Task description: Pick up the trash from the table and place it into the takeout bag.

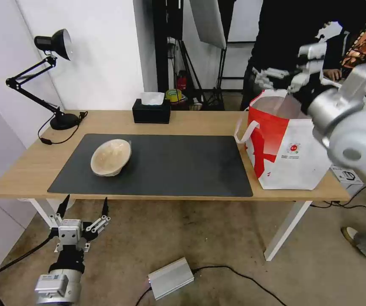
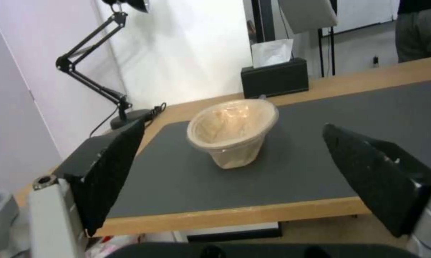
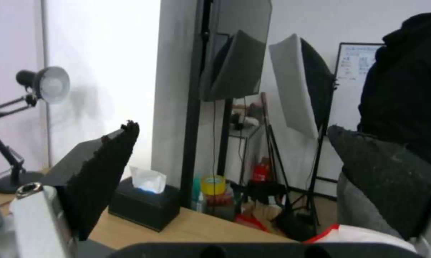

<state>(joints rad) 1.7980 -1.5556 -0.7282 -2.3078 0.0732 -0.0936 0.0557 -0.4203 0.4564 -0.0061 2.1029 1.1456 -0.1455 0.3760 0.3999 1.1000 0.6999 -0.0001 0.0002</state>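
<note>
A tan paper-pulp bowl (image 1: 111, 157) stands upright on the left part of the dark grey mat (image 1: 170, 165) covering the table (image 1: 200, 123). My left gripper (image 1: 86, 198) hangs open just in front of the table's front edge, in front of the bowl (image 2: 232, 130) and apart from it, with nothing between its fingers (image 2: 113, 168). The takeout bag (image 1: 289, 148) stands open at the table's right end. My right gripper (image 1: 276, 83) hovers above the bag's mouth, open and empty (image 3: 232, 128). The bag's rim (image 3: 363, 233) shows just beneath it.
A black tissue box (image 1: 151, 109) sits at the table's back edge and a black desk lamp (image 1: 53, 85) at the back left corner. A small white box (image 1: 347, 175) lies right of the bag. A person stands behind the bag. A silver box (image 1: 171, 278) lies on the floor.
</note>
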